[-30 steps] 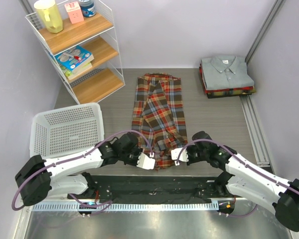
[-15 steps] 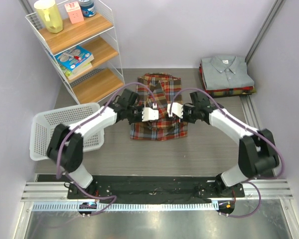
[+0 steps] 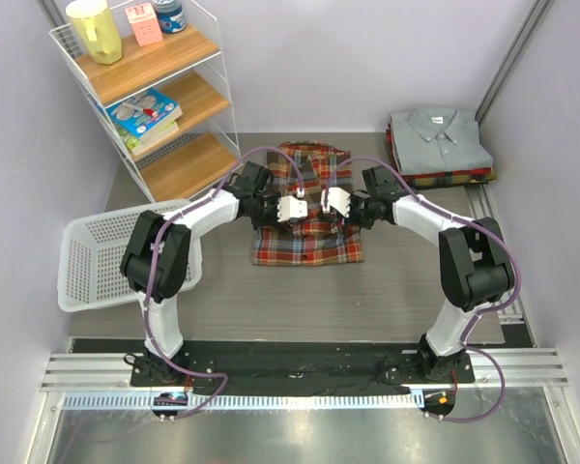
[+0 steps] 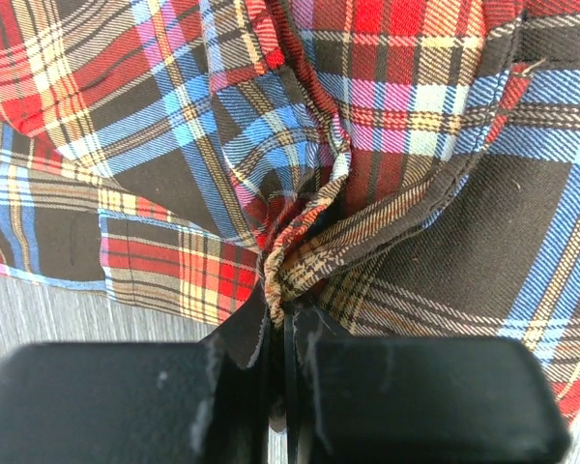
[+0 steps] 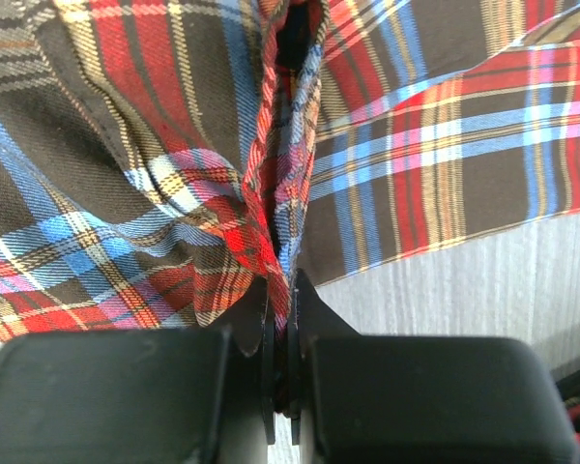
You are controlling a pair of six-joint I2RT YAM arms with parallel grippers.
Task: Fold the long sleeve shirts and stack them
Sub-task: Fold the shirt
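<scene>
The plaid flannel shirt (image 3: 307, 244) lies on the table's middle, its near third doubled back over its middle. My left gripper (image 3: 292, 208) is shut on a bunched fold of the plaid cloth (image 4: 288, 263) above the shirt's left part. My right gripper (image 3: 333, 201) is shut on another pinch of the plaid cloth (image 5: 278, 253) above its right part. The two grippers are close together over the shirt. The stack of folded shirts (image 3: 439, 147), topmost grey with collar and buttons, lies at the back right.
A white wire shelf (image 3: 164, 97) with books, a jug and boxes stands at the back left. A white plastic basket (image 3: 92, 266) sits at the left. A metal rail (image 3: 493, 251) runs along the right side of the table.
Both grippers carried the shirt's near hem from the table's front edge up and away, over the shirt toward its collar. The shirt now lies partly folded, about a third shorter.
</scene>
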